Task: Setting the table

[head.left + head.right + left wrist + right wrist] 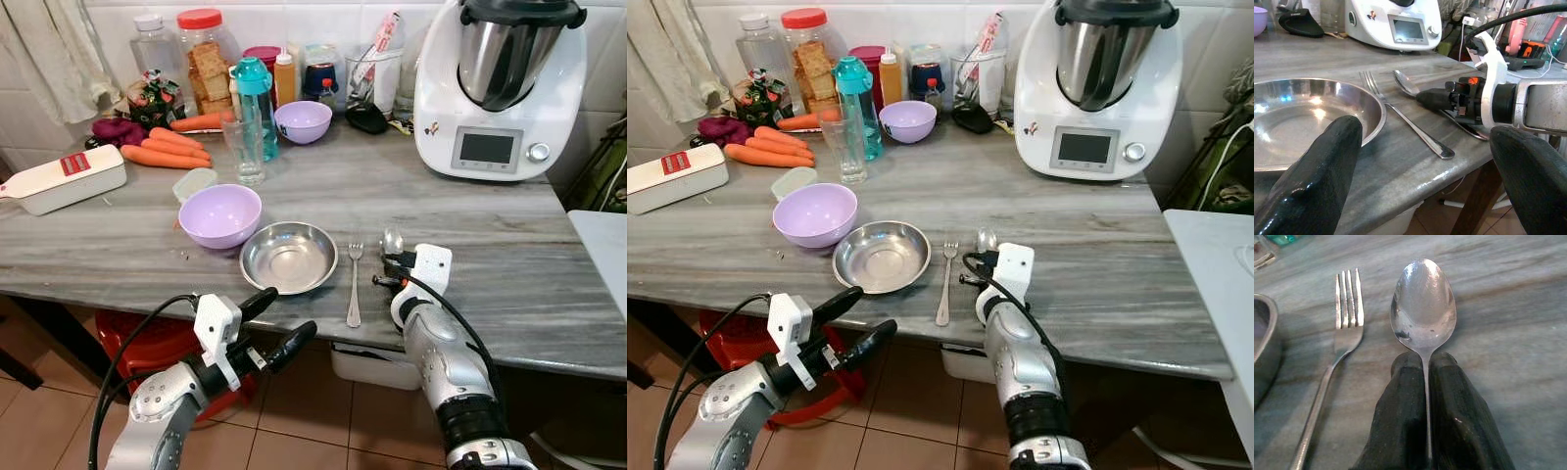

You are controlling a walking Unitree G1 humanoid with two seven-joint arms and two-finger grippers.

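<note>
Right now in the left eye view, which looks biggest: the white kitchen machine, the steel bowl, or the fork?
1. White kitchen machine
2. Steel bowl
3. Fork
The machine stands farther back yet looks largest.

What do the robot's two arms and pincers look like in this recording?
Both arms are silver metal with black joint bands and a white plastic bracket at the wrist. Each ends in two long, glossy black fingers: left pincer, right pincer. A black cable loops along each arm. The right wrist shows small orange markings.
</note>
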